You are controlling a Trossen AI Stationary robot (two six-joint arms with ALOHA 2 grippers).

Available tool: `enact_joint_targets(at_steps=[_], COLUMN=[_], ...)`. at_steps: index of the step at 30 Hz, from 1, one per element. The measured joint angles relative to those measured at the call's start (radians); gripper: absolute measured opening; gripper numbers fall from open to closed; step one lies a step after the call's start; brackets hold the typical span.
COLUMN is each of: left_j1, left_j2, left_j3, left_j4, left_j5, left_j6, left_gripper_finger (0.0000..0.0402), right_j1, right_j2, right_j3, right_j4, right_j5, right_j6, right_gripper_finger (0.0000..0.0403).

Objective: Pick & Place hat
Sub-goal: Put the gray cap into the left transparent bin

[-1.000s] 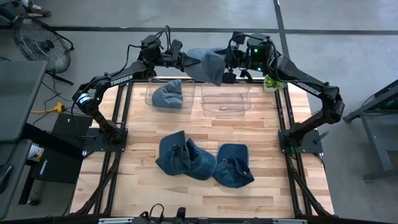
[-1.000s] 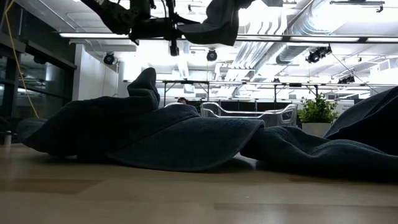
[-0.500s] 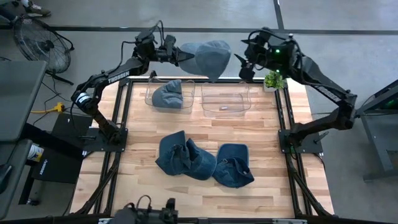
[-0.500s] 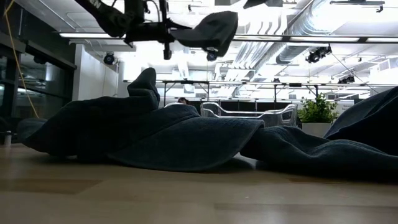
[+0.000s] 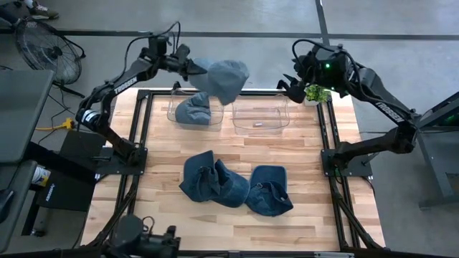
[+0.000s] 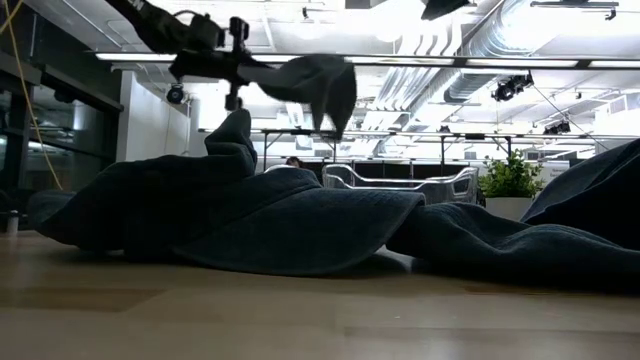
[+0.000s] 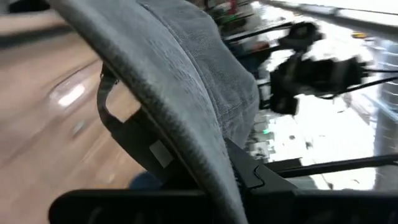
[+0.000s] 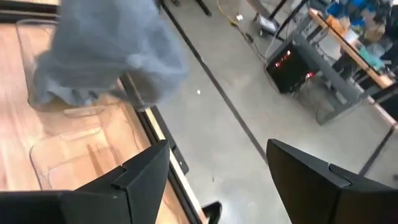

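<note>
While the left claw (image 5: 192,69) grips it, the hat (image 5: 224,77) hangs above the bins — right claw (image 5: 285,84) agape, empty.

Both arms are dark, nearly black, built of slim tube links joined by bulkier rounded joints. The left arm (image 5: 118,86) carries white block lettering along its long link, and thin black cables loop loosely above its wrist. The right arm (image 5: 373,93) bears similar white lettering on its link, and a small green light glows on the housing near its wrist. The right gripper (image 8: 217,177) has two broad, flat, matte black fingers (image 8: 134,180) with angular edges. The left gripper (image 7: 186,186) shows as black angular plates.
</note>
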Motion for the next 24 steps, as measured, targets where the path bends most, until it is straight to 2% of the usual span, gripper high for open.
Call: enact_joint_targets(at_steps=[3, 6, 10, 13, 24], left_j1=[0.033, 0.071, 0.104, 0.114, 0.116], left_j2=[-0.036, -0.071, -0.127, -0.167, -0.312], left_j3=[0.0, 0.0, 0.001, 0.0, 0.001], left_j4=[-0.23, -0.432, -0.596, -0.668, -0.926], left_j5=[-0.031, -0.12, -0.223, -0.305, -0.485], left_j6=[0.168, 0.325, 0.479, 0.534, 0.629], left_gripper_finger=[0.0004, 0.0004, 0.0004, 0.0004, 0.0004], right_j1=[-0.001, -0.001, 0.0, -0.001, 0.0], right_j2=[0.001, 0.001, 0.001, 0.007, 0.047], right_j3=[0.0, 0.0, 0.0, 0.0, -0.001], right_j4=[-0.033, -0.039, -0.039, -0.038, -0.038], right_j5=[0.003, 0.002, 0.0, 0.002, -0.002], right_j6=[0.024, 0.048, 0.066, 0.068, 0.098], right_gripper_finger=[0.0263, 0.0263, 0.0263, 0.0263, 0.0264])
